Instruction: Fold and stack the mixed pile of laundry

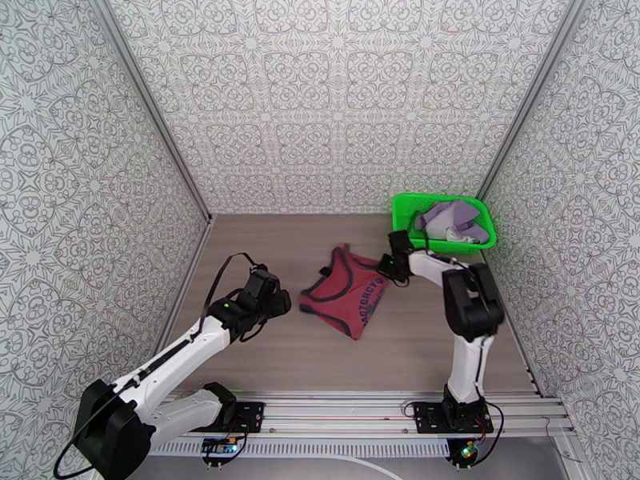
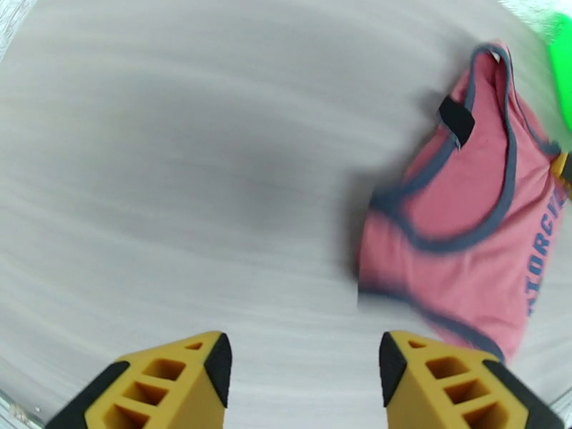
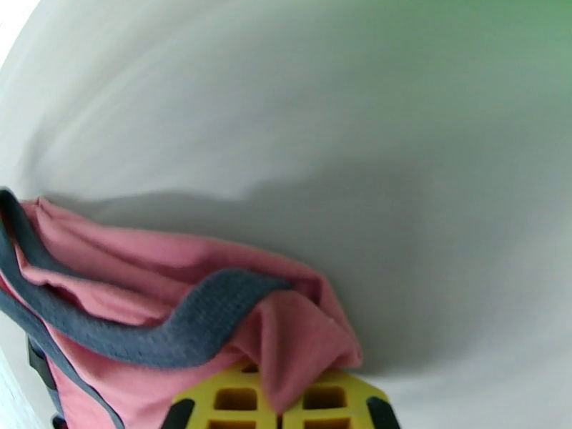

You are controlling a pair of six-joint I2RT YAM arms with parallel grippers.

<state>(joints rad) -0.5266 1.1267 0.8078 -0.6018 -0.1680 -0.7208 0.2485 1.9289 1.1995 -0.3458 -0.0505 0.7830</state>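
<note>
The dark red cloth tank top (image 1: 346, 294) lies on the brown desk (image 1: 264, 250). The right tool (image 3: 279, 398) is clenched on its far right edge. The left tool (image 2: 304, 370), released and empty, hangs just left of it.

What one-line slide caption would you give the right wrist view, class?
Right gripper shut on a bunched fold of the red tank top.

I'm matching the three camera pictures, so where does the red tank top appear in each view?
Top external: the red tank top lies mid-table, between the arms.
Left wrist: the red tank top is at the right side.
Right wrist: the red tank top is bottom left, pinched in the right gripper.
Shared landmark: the green basket, right in top external, top-right corner in left wrist.
</note>
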